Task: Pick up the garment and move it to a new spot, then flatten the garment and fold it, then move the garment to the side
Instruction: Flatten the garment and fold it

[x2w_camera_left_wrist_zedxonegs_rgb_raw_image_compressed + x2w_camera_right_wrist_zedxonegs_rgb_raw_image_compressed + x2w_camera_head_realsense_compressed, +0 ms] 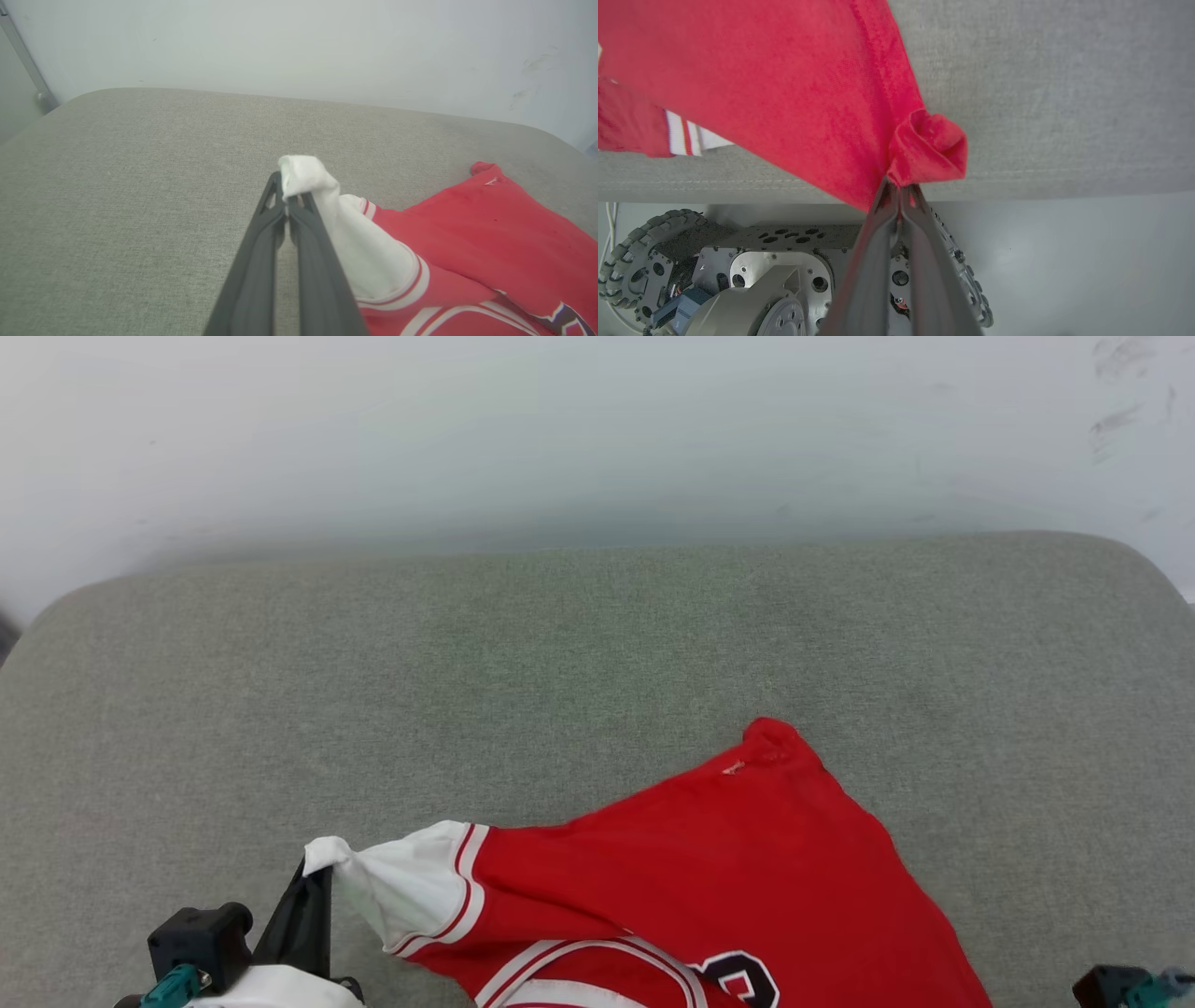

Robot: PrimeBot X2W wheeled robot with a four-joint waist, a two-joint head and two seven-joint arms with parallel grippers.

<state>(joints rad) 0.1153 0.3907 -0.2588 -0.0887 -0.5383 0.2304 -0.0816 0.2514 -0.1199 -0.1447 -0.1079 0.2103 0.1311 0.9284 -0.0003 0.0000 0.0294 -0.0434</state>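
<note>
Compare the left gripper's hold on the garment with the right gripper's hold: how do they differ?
The left gripper pinches the tip of a white sleeve; the right gripper pinches a bunched red corner. The left gripper's hold is over the grey cushion; the right gripper's is at the cushion's edge, with the robot's wheeled base beyond. Both are shut on the garment.
</note>
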